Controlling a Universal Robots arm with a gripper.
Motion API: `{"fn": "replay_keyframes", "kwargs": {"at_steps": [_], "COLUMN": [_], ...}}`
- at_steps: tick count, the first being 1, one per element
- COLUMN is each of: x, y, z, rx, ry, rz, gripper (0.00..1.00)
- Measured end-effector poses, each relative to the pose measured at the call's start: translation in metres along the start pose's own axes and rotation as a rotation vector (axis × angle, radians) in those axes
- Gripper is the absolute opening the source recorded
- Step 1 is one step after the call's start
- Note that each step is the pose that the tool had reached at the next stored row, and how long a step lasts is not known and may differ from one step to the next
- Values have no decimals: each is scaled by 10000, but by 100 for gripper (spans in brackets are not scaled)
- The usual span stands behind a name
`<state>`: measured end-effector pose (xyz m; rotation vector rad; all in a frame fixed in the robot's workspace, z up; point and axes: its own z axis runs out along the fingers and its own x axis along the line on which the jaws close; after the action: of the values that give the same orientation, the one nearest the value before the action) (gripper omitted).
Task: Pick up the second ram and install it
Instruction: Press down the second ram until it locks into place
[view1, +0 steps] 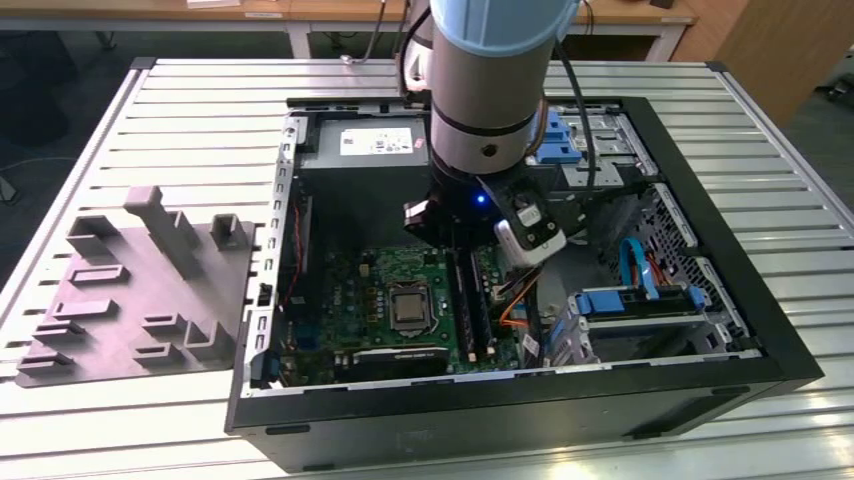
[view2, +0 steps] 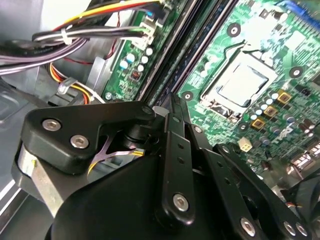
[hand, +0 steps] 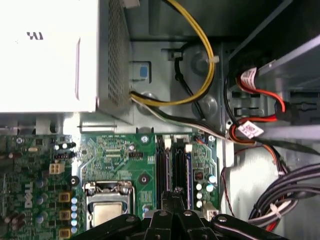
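My gripper (view1: 461, 245) hangs low inside the open computer case (view1: 747, 370), over the green circuit board (view1: 387, 270). In both wrist views its black fingers come together, shut, right above the long black slot strips (hand: 164, 170). The fingertips (hand: 172, 196) sit at the far end of those strips, and the gripper (view2: 172, 100) meets the strip line. A thin blue edge (hand: 189, 172), which I take for the second ram, stands upright along the slot beside the fingertips. Whether the fingers touch it is hidden.
The grey moulded tray (view1: 134, 300) lies on the slatted table at the exterior view's left. The grey power box (view1: 360, 145) fills the case's far end. Yellow and black cables (hand: 200, 85) run beside the slots. The processor socket (hand: 107, 200) and blue drive brackets (view1: 641, 300) flank the gripper.
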<state>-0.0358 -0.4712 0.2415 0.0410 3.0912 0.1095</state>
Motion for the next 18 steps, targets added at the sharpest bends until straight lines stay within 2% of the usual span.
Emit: {"fn": "replay_keyframes", "kwargs": {"at_steps": [8,18], "x": [4,0], "y": [103,108], "z": [27,49], "rx": [-1,1], "ry": [0,1], "rz": [0,0], "gripper": [10,10]}}
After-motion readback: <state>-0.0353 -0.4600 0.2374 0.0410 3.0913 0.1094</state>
